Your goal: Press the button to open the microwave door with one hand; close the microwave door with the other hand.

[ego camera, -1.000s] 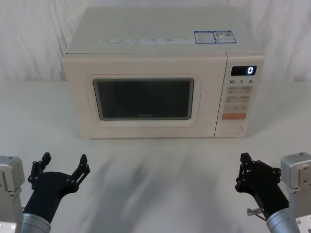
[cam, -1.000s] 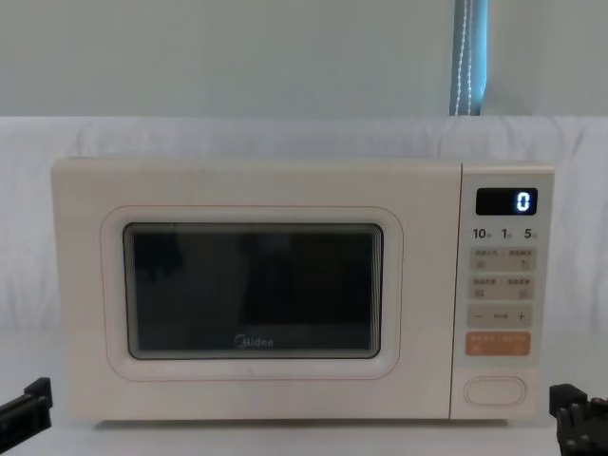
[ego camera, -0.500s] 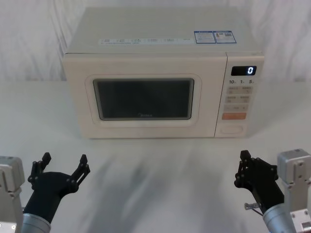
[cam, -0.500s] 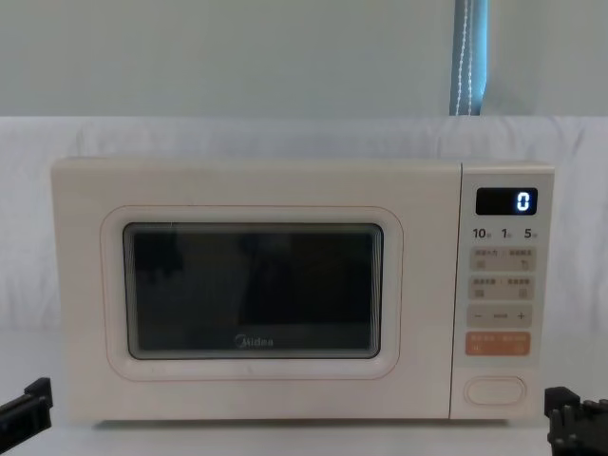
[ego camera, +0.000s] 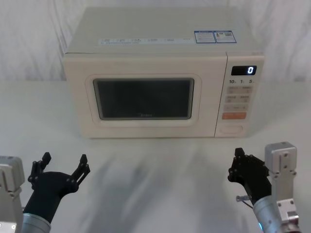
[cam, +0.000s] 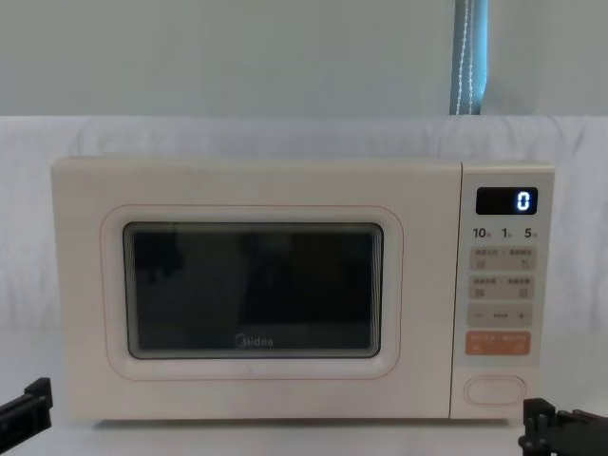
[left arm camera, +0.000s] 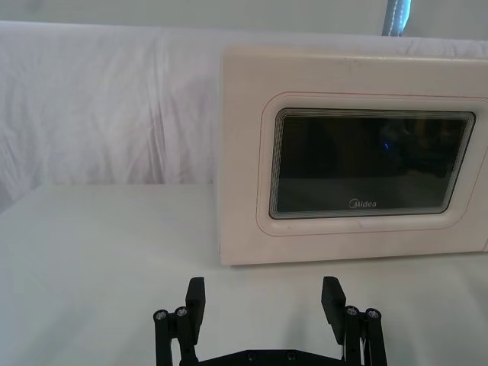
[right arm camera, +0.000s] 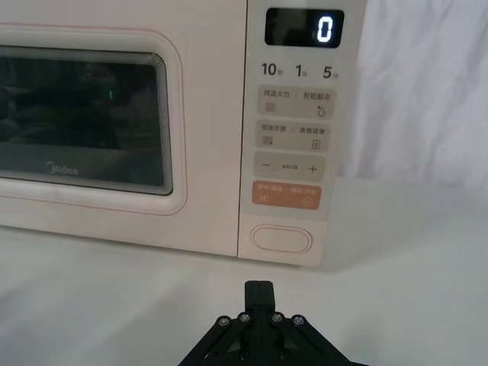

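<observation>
The microwave door (ego camera: 142,99), cream with a dark window, is closed flush with the cabinet. The button (ego camera: 231,129) is the wide cream key at the bottom of the control panel, seen close in the right wrist view as the button (right arm camera: 281,239). My right gripper (ego camera: 238,156) hovers low over the table in front of the panel, a short way from it; the right gripper (right arm camera: 260,287) is shut with its fingers pressed together, aimed slightly left of the button. My left gripper (ego camera: 64,160) waits open near the front left, its fingers (left arm camera: 196,296) wide apart, facing the door (left arm camera: 366,164).
An orange rectangular key (right arm camera: 286,196) sits just above the button, below small printed keys and a display (right arm camera: 303,29) reading 0. The microwave stands on a white cloth-covered table (ego camera: 155,160), with a white drape behind.
My right gripper has shifted left and a little forward toward the control panel. The left gripper and the door have not moved.
</observation>
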